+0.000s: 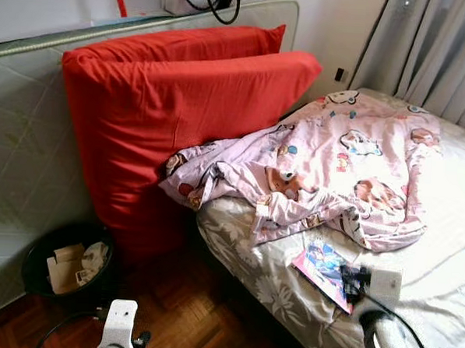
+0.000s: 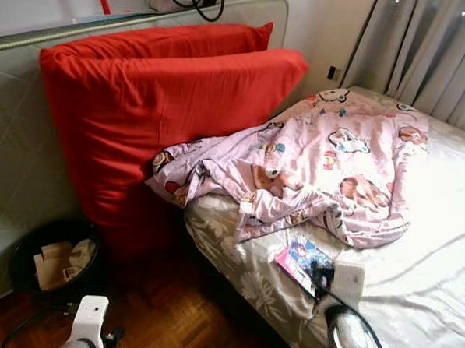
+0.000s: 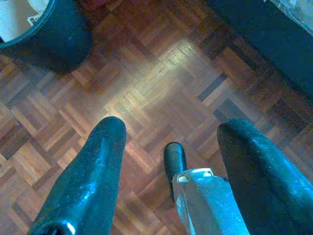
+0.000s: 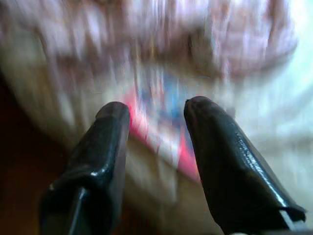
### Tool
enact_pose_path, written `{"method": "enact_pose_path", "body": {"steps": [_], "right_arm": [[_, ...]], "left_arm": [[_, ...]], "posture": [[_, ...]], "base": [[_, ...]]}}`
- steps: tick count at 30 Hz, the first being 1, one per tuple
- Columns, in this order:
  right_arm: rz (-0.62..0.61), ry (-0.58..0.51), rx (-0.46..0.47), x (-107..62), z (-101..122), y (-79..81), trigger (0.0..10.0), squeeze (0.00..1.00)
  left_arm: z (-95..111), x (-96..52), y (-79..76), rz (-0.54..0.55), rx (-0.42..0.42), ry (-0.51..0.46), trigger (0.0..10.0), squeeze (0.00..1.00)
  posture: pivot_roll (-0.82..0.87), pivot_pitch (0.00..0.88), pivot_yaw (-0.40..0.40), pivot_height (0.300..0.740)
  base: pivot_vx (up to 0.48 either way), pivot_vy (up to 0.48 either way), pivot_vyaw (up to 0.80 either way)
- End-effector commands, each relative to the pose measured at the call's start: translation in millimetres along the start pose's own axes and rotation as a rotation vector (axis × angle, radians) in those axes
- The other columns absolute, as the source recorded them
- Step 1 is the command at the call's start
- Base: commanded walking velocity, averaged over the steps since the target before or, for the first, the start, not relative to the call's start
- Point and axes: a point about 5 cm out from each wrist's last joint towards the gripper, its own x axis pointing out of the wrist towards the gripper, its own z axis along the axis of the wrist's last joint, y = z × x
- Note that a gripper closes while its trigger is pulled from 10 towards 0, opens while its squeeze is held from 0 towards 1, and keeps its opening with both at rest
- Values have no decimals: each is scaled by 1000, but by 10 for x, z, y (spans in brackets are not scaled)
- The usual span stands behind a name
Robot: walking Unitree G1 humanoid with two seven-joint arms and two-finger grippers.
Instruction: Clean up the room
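A colourful magazine [image 1: 321,266] with a pink edge lies on the bed's patterned sheet, near the mattress edge. My right gripper [image 1: 354,283] hovers right beside it, and the right wrist view shows the gripper [image 4: 156,110] open with the blurred magazine [image 4: 159,132] between and beyond its fingers. A crumpled pink cartoon blanket [image 1: 334,171] is heaped just behind the magazine. My left arm [image 1: 119,328] hangs low over the parquet floor, its gripper [image 3: 173,127] open and holding nothing.
A big folded red mattress leans against an upright mattress [image 1: 23,155] at the left. A black bin [image 1: 33,249] with paper scraps stands on the floor below it. Grey curtains [image 1: 434,52] hang behind the bed [image 1: 236,244].
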Motion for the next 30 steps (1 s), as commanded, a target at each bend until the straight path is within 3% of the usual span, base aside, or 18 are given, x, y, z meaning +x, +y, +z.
{"method": "enact_pose_path", "body": {"steps": [1,3,6,7,11,16,23,30], "right_arm": [[-1,153,-19,-58,-214,-34,10000,0],[-25,277,81,-126,-395,-57,10000,0],[-37,362,10,-189,-506,-95,10000,0],[-70,394,46,-217,-555,-112,10000,0],[-123,399,109,-204,-553,-109,10000,0],[-109,481,78,-235,-638,-54,10000,0],[-139,473,131,-259,-663,-71,10000,0],[-111,504,96,-303,-721,-72,10000,0]], "left_arm": [[-30,-5,-6,3,2,11,10000,0],[-31,-5,-4,-2,1,13,10000,0],[-54,-10,-5,-2,4,20,10000,0],[-70,-13,-7,-1,5,25,10000,0],[-76,-14,6,2,9,32,10000,0],[-74,-12,7,-3,11,39,10000,0],[-39,1,-37,-14,12,36,10000,0],[9,16,-67,-14,12,34,10000,0]], "posture": [[44,0,-44,740],[40,0,-30,740],[47,0,-23,740],[52,0,-20,740],[56,0,-18,740],[55,0,-23,740],[56,0,-21,740],[60,0,-20,740]], "base": [[0,0,0],[0,0,0],[0,0,0],[0,0,0],[0,0,0],[0,0,0],[0,0,0],[0,0,0]]}}
